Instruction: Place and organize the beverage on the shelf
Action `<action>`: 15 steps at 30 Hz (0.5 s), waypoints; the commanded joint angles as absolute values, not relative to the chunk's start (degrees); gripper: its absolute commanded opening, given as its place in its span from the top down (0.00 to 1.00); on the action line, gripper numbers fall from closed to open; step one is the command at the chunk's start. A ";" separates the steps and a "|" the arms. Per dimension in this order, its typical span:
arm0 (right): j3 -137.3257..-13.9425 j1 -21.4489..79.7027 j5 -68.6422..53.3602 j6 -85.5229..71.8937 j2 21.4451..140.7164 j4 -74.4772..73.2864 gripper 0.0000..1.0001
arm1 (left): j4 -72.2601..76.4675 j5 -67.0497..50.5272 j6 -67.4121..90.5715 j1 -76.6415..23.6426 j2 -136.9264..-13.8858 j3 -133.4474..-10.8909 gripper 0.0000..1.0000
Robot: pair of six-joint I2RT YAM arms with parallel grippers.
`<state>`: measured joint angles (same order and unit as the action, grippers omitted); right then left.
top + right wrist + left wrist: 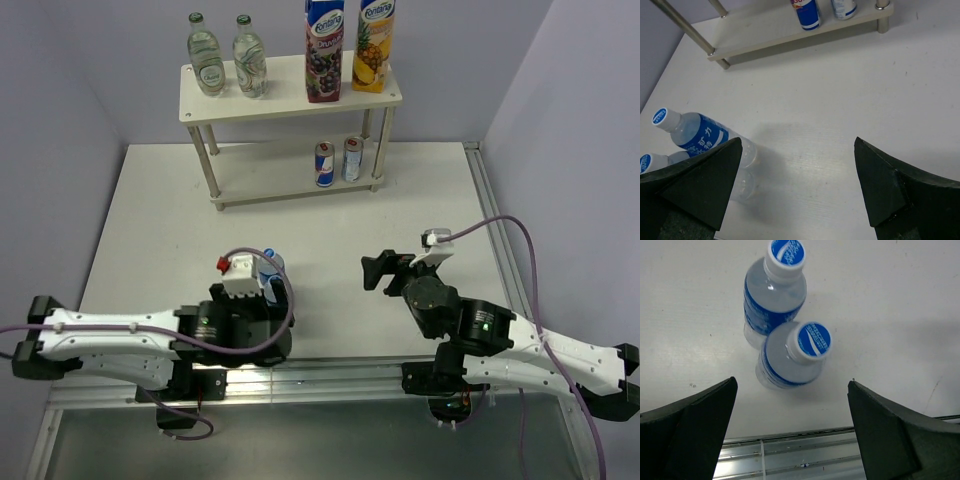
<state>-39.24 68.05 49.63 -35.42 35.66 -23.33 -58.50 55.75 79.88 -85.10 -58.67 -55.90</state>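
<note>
Two clear plastic water bottles with blue caps and blue labels stand close together on the white table, one (774, 295) farther and one (794, 356) nearer. My left gripper (792, 385) hangs above them, open and empty, its jaws wide apart on either side of the nearer bottle. In the top view the left gripper (270, 288) hides most of the bottles; one blue cap (272, 257) shows. My right gripper (377, 271) is open and empty over bare table, right of the bottles (697, 136). The cream two-tier shelf (290, 95) stands at the back.
The shelf's top board holds two glass bottles (207, 55) on the left and two juice cartons (325, 50) on the right. Two cans (325, 165) stand on the right of the lower board (780, 35). A metal rail (330, 375) runs along the near table edge.
</note>
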 commanded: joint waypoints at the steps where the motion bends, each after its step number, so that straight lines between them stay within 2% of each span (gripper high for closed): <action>1: -37.88 68.47 52.21 -37.62 33.49 -27.24 0.00 | -78.13 68.02 104.31 -93.50 -64.15 -60.02 0.01; 6: -37.26 68.47 51.94 -37.88 32.78 -28.21 0.00 | -78.66 67.50 109.75 -97.56 -69.34 -59.33 0.01; 10: -36.91 68.47 51.24 -37.36 32.08 -27.86 0.00 | -75.52 66.18 116.02 -97.56 -68.12 -52.40 0.01; 13: -36.74 68.47 50.98 -37.01 31.99 -27.60 0.00 | -64.31 67.06 109.10 -96.86 -65.32 -46.07 0.01; 15: -36.74 68.47 51.06 -37.09 32.25 -27.60 0.00 | -56.29 66.71 98.92 -94.33 -63.21 -42.55 0.01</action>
